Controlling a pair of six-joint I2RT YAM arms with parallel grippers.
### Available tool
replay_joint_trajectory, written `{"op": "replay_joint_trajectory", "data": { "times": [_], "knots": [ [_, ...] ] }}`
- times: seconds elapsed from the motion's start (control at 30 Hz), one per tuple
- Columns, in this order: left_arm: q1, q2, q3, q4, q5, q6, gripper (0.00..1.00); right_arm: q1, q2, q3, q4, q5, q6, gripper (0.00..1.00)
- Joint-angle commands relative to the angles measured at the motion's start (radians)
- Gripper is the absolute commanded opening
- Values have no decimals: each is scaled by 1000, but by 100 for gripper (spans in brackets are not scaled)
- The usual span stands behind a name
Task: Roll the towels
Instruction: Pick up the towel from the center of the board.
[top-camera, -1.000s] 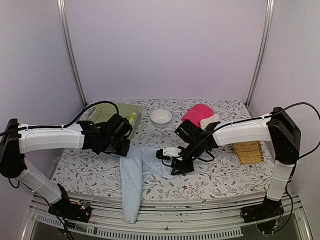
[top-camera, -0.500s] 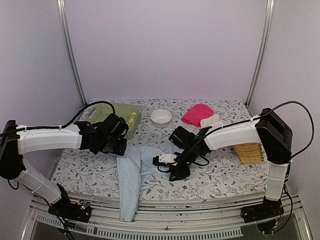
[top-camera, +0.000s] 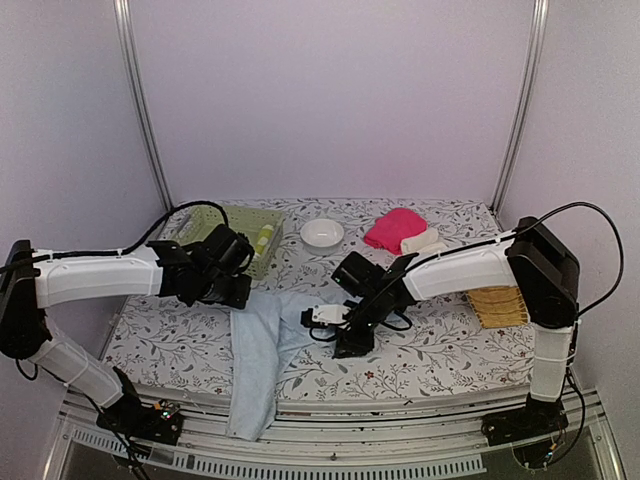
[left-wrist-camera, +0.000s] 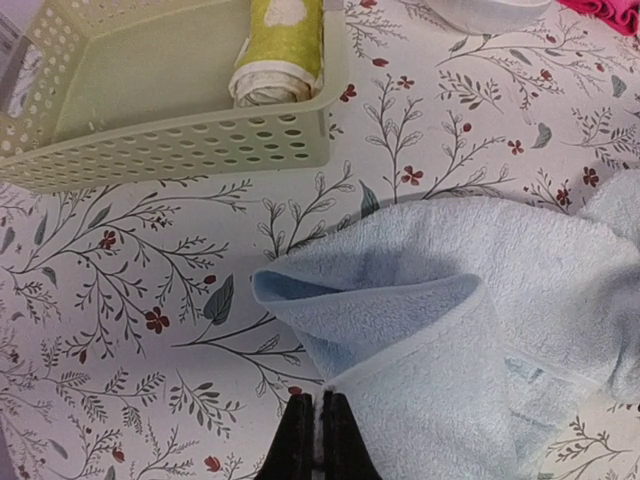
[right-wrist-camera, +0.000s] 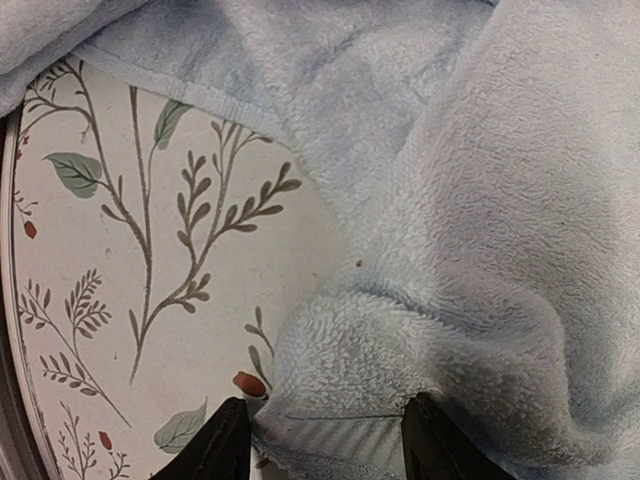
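Table (top-camera: 430, 355): floral cover.

Pale blue towel (top-camera: 262, 340): lies crumpled across the near left-centre, with one long end hanging over the front edge. Main risk, as I judge it, is that hanging weight dragging cloth off the table or out of a grip once the arms lift or spread it. It is folded over itself and not flat, so a roll started now would likely come out lopsided.

Basket (left-wrist-camera: 180, 150): sits near the towel's far corner. A leftward pull could bump it.

Pink towel (top-camera: 393, 228) and cream-white towel (top-camera: 420, 240): far right, side by side, well apart from the action.

Yellow-green towel (left-wrist-camera: 280, 40): rolled, inside the basket.

Right gripper (right-wrist-camera: 325, 445): fingers straddle a thick fold of hem, not yet closed on it. The bulk may let it creep out once they close.

Left gripper (left-wrist-camera: 318, 440): fingers pressed together, pinching only the thin edge. This is the likeliest slip point.
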Motion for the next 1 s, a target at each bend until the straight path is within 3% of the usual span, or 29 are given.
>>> {"op": "replay_joint_trajectory", "data": {
  "times": [0.0, 0.13, 0.33, 0.47, 0.77, 0.97],
  "knots": [
    [19, -1, 29, 5, -5, 19, 0, 8, 42, -4, 20, 228, 53, 54],
    [20, -1, 33, -2, -1, 19, 0, 7, 44, -7, 34, 327, 53, 51],
    [31, -8, 54, -32, -22, 37, 0, 5, -79, -22, 53, 397, 45, 31],
    [50, -32, 81, -64, -62, 62, 0, -22, -201, -23, 40, 427, 14, 9],
    [129, -174, 132, -103, -159, 131, 0, -271, -371, 57, -18, 396, -16, 4],
    [143, -284, 245, -117, -291, 233, 0, -402, -447, 163, -26, 382, -60, 4]
  ]
}}
